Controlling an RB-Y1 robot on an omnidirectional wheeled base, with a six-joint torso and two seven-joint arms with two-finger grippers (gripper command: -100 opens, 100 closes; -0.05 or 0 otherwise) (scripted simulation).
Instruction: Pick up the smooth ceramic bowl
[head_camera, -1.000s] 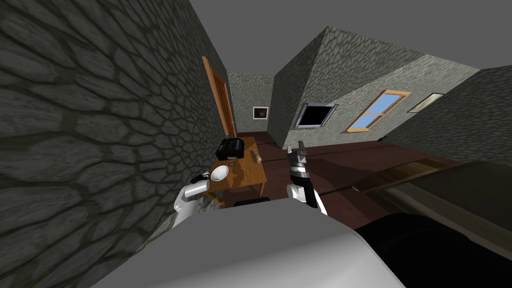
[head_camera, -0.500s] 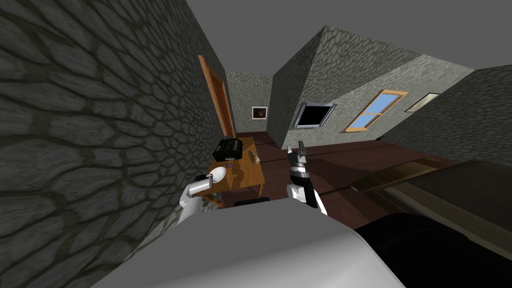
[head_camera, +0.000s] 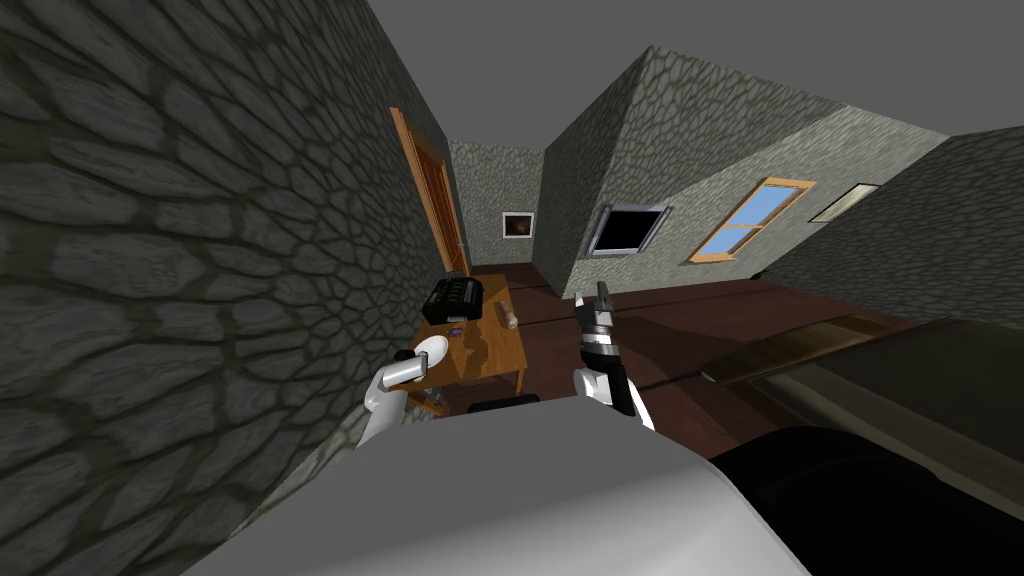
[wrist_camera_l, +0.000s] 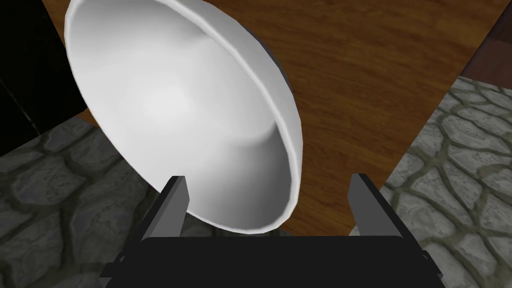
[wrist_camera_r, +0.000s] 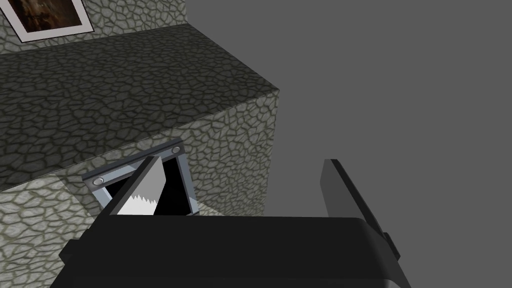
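The white bowl (wrist_camera_l: 180, 110) is steeply tilted at the near corner of the wooden bench (wrist_camera_l: 360, 75). Its lower rim sits between the fingers of the left tool (wrist_camera_l: 268, 179), which are spread wide: one lies against the rim, the other is clear of it. I judge they should close squarely on the rim before any lift, slowly, since a smooth tilted bowl may slip; the right tool (wrist_camera_r: 241, 161) hangs open, idle.

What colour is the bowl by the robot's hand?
The bowl is plain white all over; the left wrist view shows it best.
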